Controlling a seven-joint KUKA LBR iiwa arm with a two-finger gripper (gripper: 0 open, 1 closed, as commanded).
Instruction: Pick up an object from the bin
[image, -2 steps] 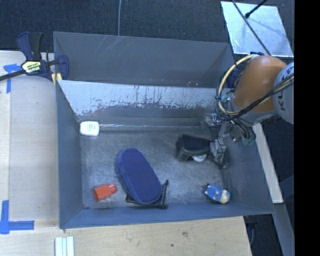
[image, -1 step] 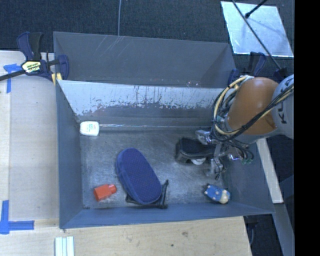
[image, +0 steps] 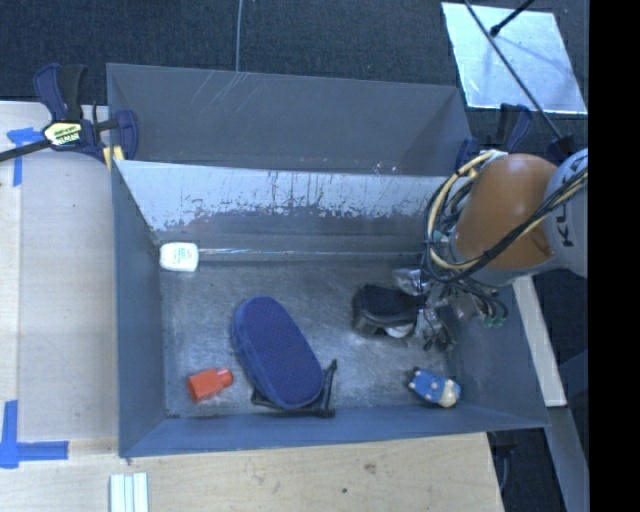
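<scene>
A black rounded object (image: 378, 306), dark and slightly glossy with a paler patch along its lower edge, lies on the scuffed grey metal floor in the right half of the bin (image: 300, 125). The gripper (image: 432, 318) is at its right edge. The arm comes down from the right, its smooth orange cover (image: 505, 205) looped with cables (image: 447, 215). Whether the gripper is open or closed cannot be told. A small blue-and-yellow toy (image: 433, 388) lies near the front wall, just below the gripper.
</scene>
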